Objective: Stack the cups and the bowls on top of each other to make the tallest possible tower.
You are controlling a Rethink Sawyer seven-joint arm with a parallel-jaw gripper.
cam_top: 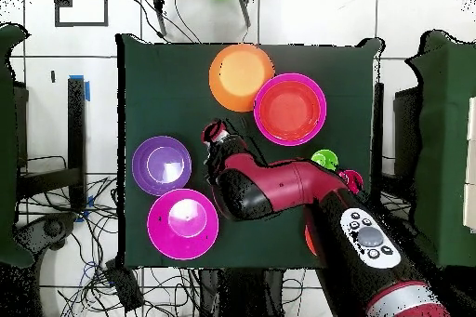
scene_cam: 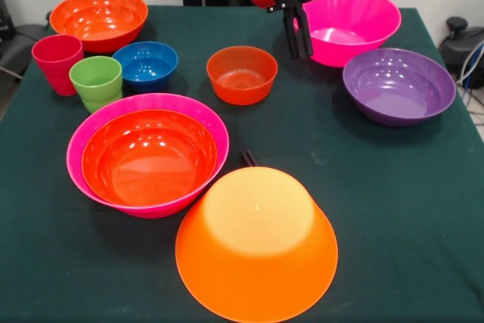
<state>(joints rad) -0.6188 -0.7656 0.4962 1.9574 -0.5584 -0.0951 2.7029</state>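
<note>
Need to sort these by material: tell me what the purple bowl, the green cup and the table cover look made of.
Purple bowl: likely hard plastic, glossy, with bright highlights inside.
Green cup: likely plastic too, duller sheen, ridged lower wall.
Table cover: seemingly dark green cloth, matte, no reflections.

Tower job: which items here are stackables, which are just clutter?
Task items:
red-pink cup, green cup
bowls: blue, small orange-red, far red-orange, purple, far magenta, upturned light orange, red-orange nested in magenta

Not task:
loose cables on the floor
dark item behind the light orange bowl, unclear
</note>
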